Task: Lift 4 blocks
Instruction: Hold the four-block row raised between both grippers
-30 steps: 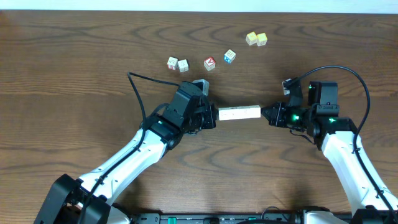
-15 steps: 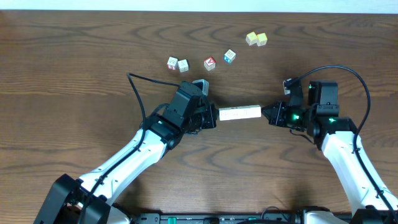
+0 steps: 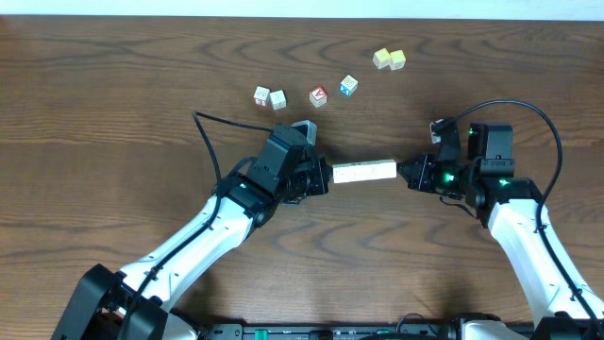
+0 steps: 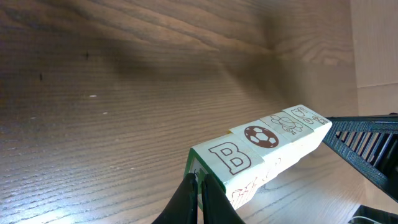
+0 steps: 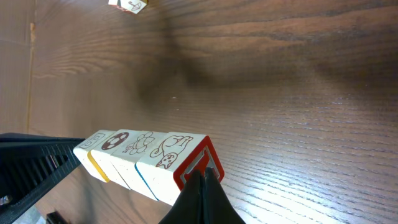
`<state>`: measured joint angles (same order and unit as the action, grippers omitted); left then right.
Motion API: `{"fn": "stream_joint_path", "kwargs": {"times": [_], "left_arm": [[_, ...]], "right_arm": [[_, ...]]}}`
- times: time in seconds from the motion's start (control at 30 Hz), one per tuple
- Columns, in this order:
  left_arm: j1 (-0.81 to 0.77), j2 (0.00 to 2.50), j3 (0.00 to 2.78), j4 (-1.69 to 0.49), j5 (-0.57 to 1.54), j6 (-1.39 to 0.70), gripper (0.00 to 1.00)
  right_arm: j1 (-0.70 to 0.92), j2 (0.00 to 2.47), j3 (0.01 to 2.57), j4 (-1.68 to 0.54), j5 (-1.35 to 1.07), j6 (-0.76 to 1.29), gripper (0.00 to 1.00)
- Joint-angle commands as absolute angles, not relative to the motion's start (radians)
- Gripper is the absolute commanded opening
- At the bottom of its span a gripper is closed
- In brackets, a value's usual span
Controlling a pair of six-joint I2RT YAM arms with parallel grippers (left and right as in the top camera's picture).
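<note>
Cream-white blocks (image 3: 363,172) form one row, long axis nine to three o'clock, pressed end-on between my closed left claw (image 3: 327,178) and closed right claw (image 3: 401,173).

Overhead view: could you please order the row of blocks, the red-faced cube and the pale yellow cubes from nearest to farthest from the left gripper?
1. The row of blocks, pressed against the left gripper.
2. The red-faced cube, farther up the table.
3. The pale yellow cubes, far upper right.
</note>
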<state>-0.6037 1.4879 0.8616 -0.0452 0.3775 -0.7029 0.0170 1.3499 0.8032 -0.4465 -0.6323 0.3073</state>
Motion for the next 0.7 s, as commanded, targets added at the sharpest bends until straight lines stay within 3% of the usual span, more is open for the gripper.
{"fn": "stream_joint_path", "kwargs": {"times": [0.0,0.67], "left_arm": [[-0.648,1.457,0.888,-0.013,0.514,-0.709,0.07],[-0.648,1.457,0.888,0.006,0.513,-0.709,0.07]], "right_arm": [[0.054,1.348,0.810,-0.446,-0.836,0.322,0.01],[0.054,1.348,0.809,-0.447,-0.835,0.337,0.01]]}}
